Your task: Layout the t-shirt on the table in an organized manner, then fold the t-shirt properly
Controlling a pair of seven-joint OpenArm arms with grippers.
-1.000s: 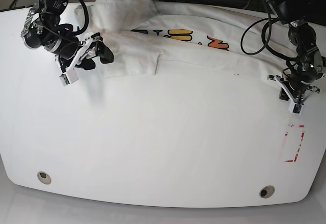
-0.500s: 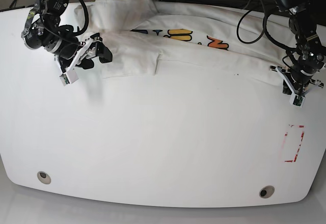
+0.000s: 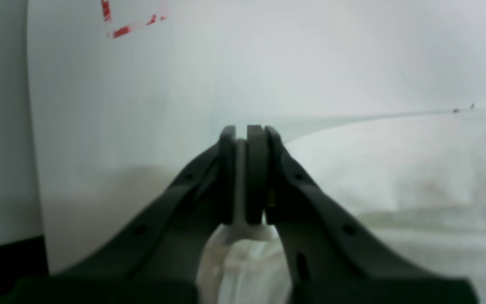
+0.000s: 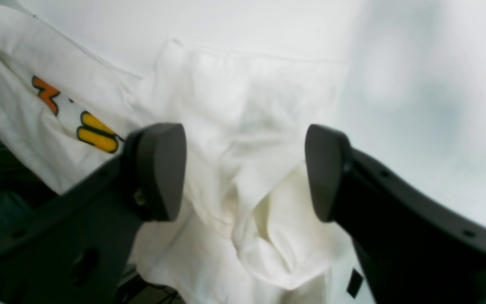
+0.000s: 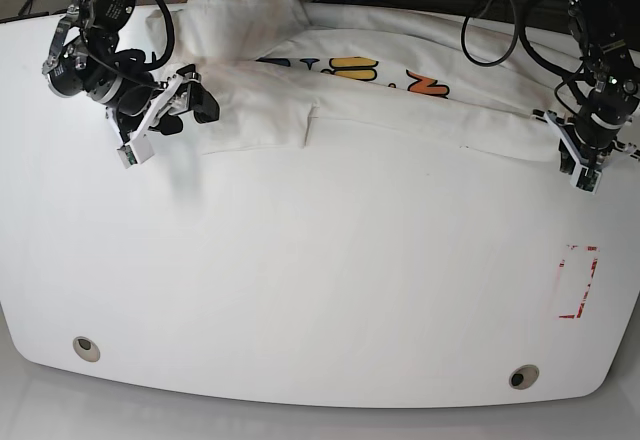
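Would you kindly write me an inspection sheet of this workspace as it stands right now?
Surface: white table, glossy, with two round holes and a red tape outline at one side.
Job's things: t-shirt bunched along the far edge, printed letters partly showing, not laid flat.
Clutter: a few dark specks.
Grippers: left gripper shut on the t-shirt's edge; right gripper with jaws open over a rumpled part, holding nothing.
Cables: black cables loop on both arms.
Surroundings: dark background behind the table, details unclear.

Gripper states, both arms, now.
Left gripper: shut on the t-shirt.
Right gripper: open, holding nothing, over the cloth.
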